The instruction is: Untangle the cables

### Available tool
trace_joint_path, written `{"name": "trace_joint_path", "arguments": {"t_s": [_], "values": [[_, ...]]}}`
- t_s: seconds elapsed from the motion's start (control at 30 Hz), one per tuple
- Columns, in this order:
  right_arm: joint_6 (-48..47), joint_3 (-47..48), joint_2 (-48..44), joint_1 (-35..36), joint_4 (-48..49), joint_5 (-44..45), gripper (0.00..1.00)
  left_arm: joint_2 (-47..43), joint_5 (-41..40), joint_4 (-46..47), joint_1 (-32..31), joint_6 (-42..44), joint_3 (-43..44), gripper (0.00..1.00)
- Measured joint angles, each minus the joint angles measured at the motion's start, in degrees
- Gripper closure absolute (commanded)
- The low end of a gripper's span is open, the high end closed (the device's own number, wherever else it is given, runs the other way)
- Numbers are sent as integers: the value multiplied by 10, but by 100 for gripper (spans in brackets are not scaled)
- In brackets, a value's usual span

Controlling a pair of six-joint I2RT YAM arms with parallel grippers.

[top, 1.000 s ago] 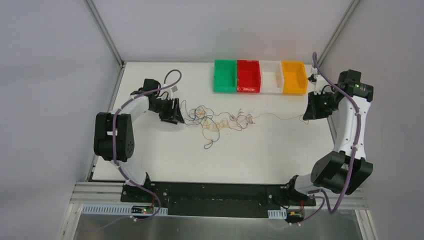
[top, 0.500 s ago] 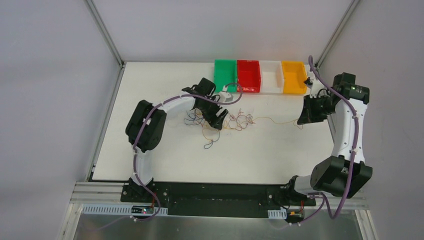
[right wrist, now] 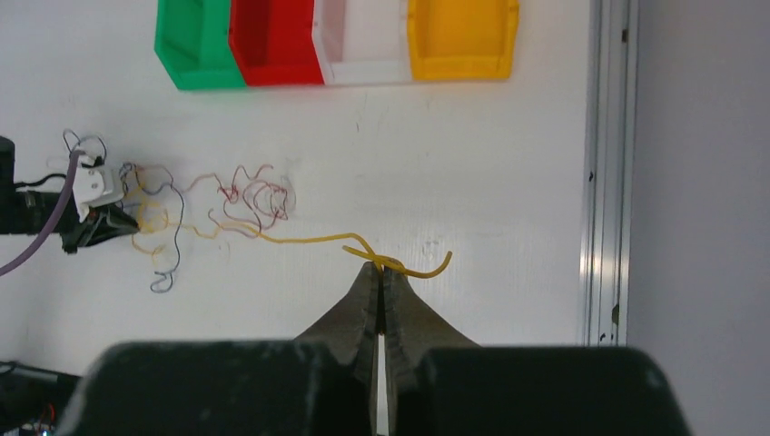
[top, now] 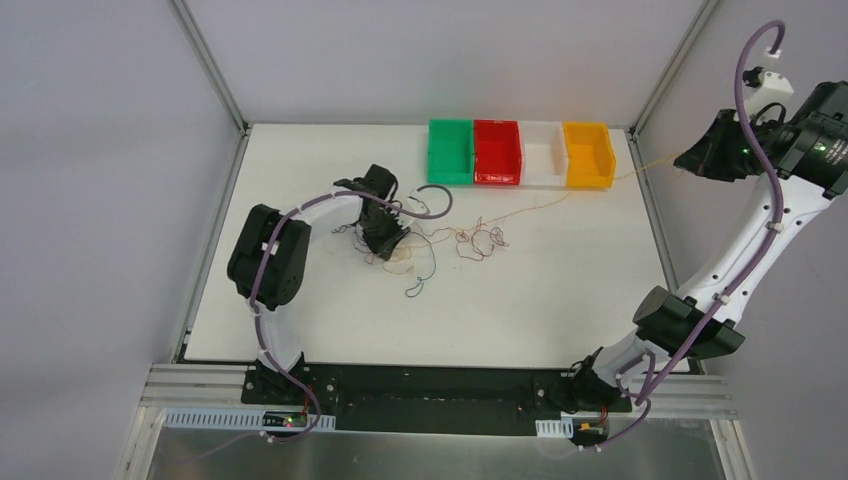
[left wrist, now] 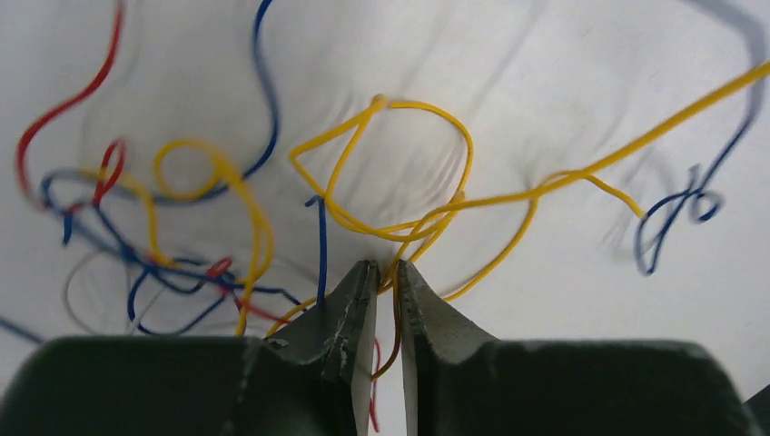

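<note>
Found a white table [top: 560, 300] with the right arm [top: 745, 250] raised high at the far right and the left arm [top: 290, 235] curled low, left of centre. Noted a row of bins [top: 541, 165] along the far edge, with no wire seen inside any. Saw the right gripper [right wrist: 380, 268] clenched on the end of one yellow cable [right wrist: 309, 241], which stretched almost straight from the heap toward the far right. Saw the left gripper [left wrist: 386, 268] pinched nearly closed on yellow loops within the cables [top: 480, 240], a loose knot of red, blue, yellow and grey lying mid-table. Judged the job barely begun: one strand part-way out yet joined to the heap, the rest not yet separated
</note>
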Motion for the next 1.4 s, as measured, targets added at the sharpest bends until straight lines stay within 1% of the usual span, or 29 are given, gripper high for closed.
{"name": "trace_joint_path", "arguments": {"t_s": [0.1, 0.2, 0.27, 0.3, 0.33, 0.43, 0.5, 0.57, 0.63, 0.7, 0.77, 0.8, 0.9, 0.97, 1.07, 1.13, 1.2, 1.4], "values": [[32, 50, 21, -19, 3, -18, 100, -14, -7, -23, 53, 12, -16, 93], [68, 59, 23, -30, 9, -32, 100, -19, -6, -33, 98, 18, -24, 97], [94, 59, 23, -31, 10, -40, 100, -21, -2, -34, 114, 24, -28, 98], [108, 59, 24, -32, 13, -43, 100, -23, 1, -34, 116, 27, -31, 97], [121, 59, 24, -34, 17, -44, 100, -25, 5, -33, 117, 29, -35, 93], [158, 59, 25, -46, 38, -42, 100, -31, 7, -29, 118, 40, -45, 76], [180, 59, 26, -64, 85, -28, 100, -37, 4, -31, 123, 46, -51, 65], [196, 60, 26, -81, 118, -19, 100, -43, 5, -36, 134, 50, -58, 58], [205, 60, 26, -90, 135, -19, 100, -49, 5, -42, 145, 54, -62, 56], [207, 58, 25, -90, 140, -24, 100, -53, 6, -45, 154, 55, -66, 56], [204, 36, 16, -89, 143, -29, 100, -57, 6, -47, 160, 56, -69, 56], [200, 19, 9, -89, 144, -30, 100, -58, 6, -49, 162, 56, -70, 55], [189, -24, -10, -93, 145, -24, 100, -60, 6, -54, 166, 57, -71, 46], [188, -33, -13, -105, 145, -21, 100, -61, 6, -58, 169, 59, -72, 45], [195, -11, -4, -142, 148, -19, 100, -62, 8, -62, 177, 63, -75, 41], [205, 38, 17, -167, 152, -14, 100, -62, 12, -64, 185, 65, -75, 41], [212, 59, 25, -178, 170, -3, 100, -62, 12, -66, 190, 70, -74, 41], [229, 56, 23, -183, 237, 47, 100, -62, 3, -68, 201, 76, -73, 44]]}}
